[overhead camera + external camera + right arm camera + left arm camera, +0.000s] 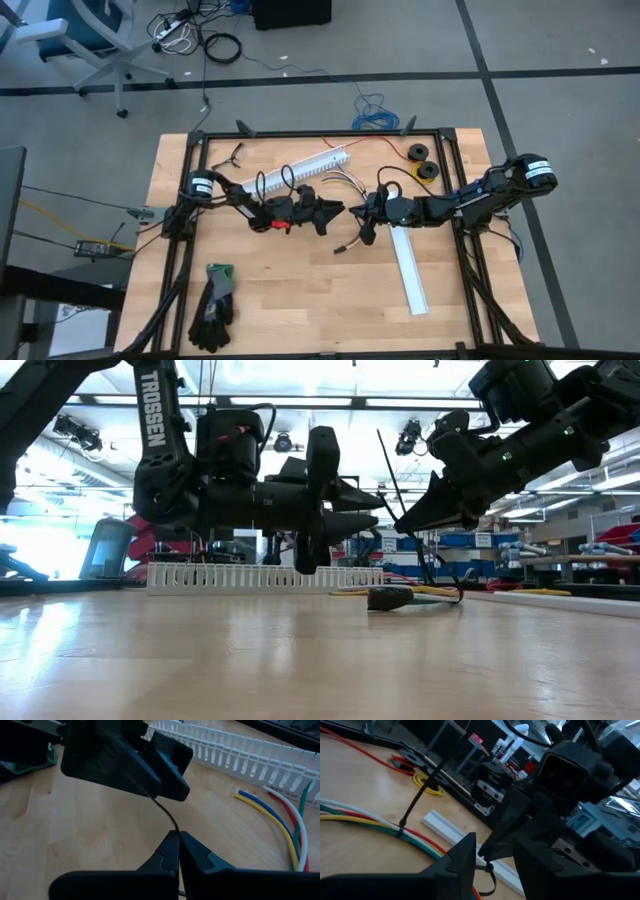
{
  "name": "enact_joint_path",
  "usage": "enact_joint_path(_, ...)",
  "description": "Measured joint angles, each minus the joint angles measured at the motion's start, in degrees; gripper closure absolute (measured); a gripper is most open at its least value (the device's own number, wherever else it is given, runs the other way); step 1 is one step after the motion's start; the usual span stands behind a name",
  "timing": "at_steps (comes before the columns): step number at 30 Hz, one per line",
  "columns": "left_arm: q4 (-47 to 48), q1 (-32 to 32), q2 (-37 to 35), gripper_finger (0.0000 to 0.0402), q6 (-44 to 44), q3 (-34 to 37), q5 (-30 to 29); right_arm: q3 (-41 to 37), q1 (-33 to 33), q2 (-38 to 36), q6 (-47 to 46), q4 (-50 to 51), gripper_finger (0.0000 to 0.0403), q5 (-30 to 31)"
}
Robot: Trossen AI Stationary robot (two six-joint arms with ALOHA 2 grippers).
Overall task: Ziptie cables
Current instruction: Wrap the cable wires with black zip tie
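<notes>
The cables (365,820), a bundle of yellow, green, white, red and blue wires, lie on the table between both grippers (280,825). Their dark connector (388,598) rests on the wood. One black ziptie (400,829) wraps the bundle, its tail sticking up. My right gripper (178,834) is shut on a second thin black ziptie (165,812), above the table. My left gripper (335,210) faces it tip to tip, open, its fingers (462,857) standing on either side of the right gripper's tip. Whether the left one touches the ziptie I cannot tell. My right gripper pinches the thin black ziptie strap (174,827) between its two fingertips, slanting down from the table's right. The strap curves away toward the left gripper. In the left wrist view a ziptie loop (490,870) hangs below the tip toward the wires.
A white slotted channel (312,163) lies behind the grippers, and a plain white strip (410,268) lies toward the near right. Black gloves (213,305) sit at the near left. Wire spools (420,160) and a red wire (375,145) lie at the far edge.
</notes>
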State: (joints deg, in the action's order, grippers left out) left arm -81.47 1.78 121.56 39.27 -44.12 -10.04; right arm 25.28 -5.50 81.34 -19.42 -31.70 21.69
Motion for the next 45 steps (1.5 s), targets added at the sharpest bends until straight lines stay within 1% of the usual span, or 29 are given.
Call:
enact_joint_path(6,0.1,-0.1,0.0,0.0265,0.0,-0.8,0.9,0.0,0.3,0.0,0.0,0.0,0.0403,0.0)
enact_joint_path(8,0.0,0.0,0.0,0.0265,-0.8,-1.7,3.0,0.0,0.8,0.0,-0.5,0.1,0.0403,0.1)
enact_joint_path(11,0.1,-0.4,0.0,0.0265,-4.5,-2.9,7.5,0.0,1.3,0.0,-0.9,0.1,0.0403,0.1)
enact_joint_path(13,0.1,-0.7,0.0,0.0265,-6.1,-3.3,8.2,0.0,1.5,0.0,-0.9,0.1,0.0403,0.1)
enact_joint_path(15,1.7,-0.9,-0.1,0.0265,-6.8,-3.3,7.2,0.0,1.5,0.0,-0.8,0.1,0.0403,0.0)
enact_joint_path(18,4.9,-0.9,0.0,0.0265,-6.1,-3.3,3.7,0.0,1.5,0.0,-0.2,0.2,0.0403,-0.4)
enact_joint_path(24,7.2,-0.9,-0.1,0.0265,-9.9,-3.3,3.5,0.0,1.5,0.0,-0.4,0.2,0.0403,-0.7)
enact_joint_path(28,11.9,-0.9,-0.1,0.0266,-13.9,-3.3,3.1,0.0,1.5,0.0,0.0,0.2,0.0403,-0.8)
enact_joint_path(30,13.2,-0.8,0.0,0.0266,-15.1,-3.3,1.5,0.0,1.5,0.0,0.1,-0.1,0.0403,-0.9)
enact_joint_path(33,15.1,-0.8,0.0,0.0266,-15.9,-3.3,-3.1,0.0,1.5,0.0,0.1,0.0,0.0403,-0.9)
enact_joint_path(35,15.1,-0.8,0.0,0.0266,-16.1,-3.3,-4.7,0.0,1.5,0.0,0.1,0.0,0.0403,-0.9)
enact_joint_path(37,14.2,-0.8,0.0,0.0266,-16.2,-3.3,-4.9,0.0,1.5,0.0,0.1,0.0,0.0403,-0.9)
enact_joint_path(42,8.2,-0.8,-0.1,0.0266,-16.7,-3.3,-4.1,0.0,1.5,0.0,0.1,0.0,0.0403,-0.9)
enact_joint_path(45,7.0,-0.8,-0.1,0.0266,-16.5,-3.3,-2.8,0.0,1.5,0.0,0.1,0.0,0.0403,-0.9)
